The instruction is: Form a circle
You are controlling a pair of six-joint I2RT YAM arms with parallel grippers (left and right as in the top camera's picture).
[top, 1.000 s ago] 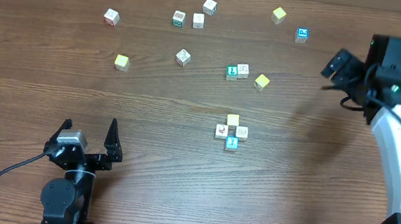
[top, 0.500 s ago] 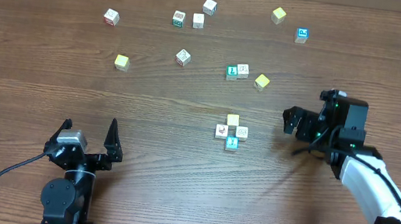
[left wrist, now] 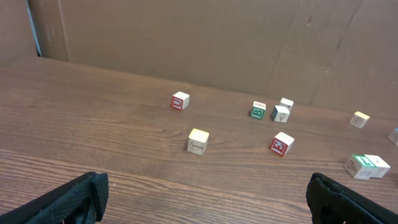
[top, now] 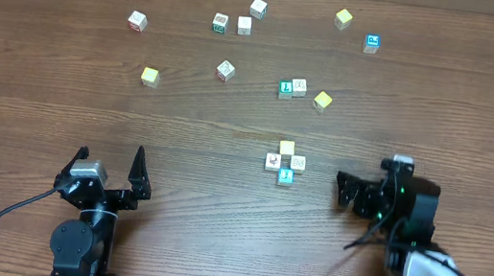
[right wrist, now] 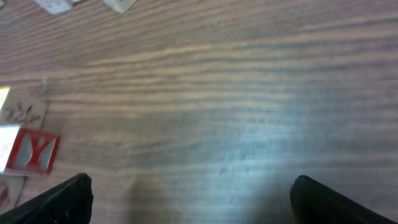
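Observation:
The circle [top: 284,161] is a tight ring of small cubes at the table's middle: pale yellow at the back, two white ones at the sides, cyan at the front. My right gripper [top: 343,188] sits low just right of it, open, jaws pointing at the ring with nothing between them. In the right wrist view the gripper [right wrist: 193,208] frames bare wood. A white cube with a red picture [right wrist: 32,151] shows at the left edge. My left gripper [top: 109,163] rests open near the front left, [left wrist: 208,205] in its own view, empty.
Loose cubes lie scattered across the back of the table: a yellow one [top: 149,75], a white one [top: 137,20], a green and white pair [top: 293,88], a blue one [top: 372,43] and several more. A cardboard wall [left wrist: 186,37] stands behind the table.
My right arm has swung from the far right back down toward the front, ending close beside the ring. The left arm and all cubes have stayed put.

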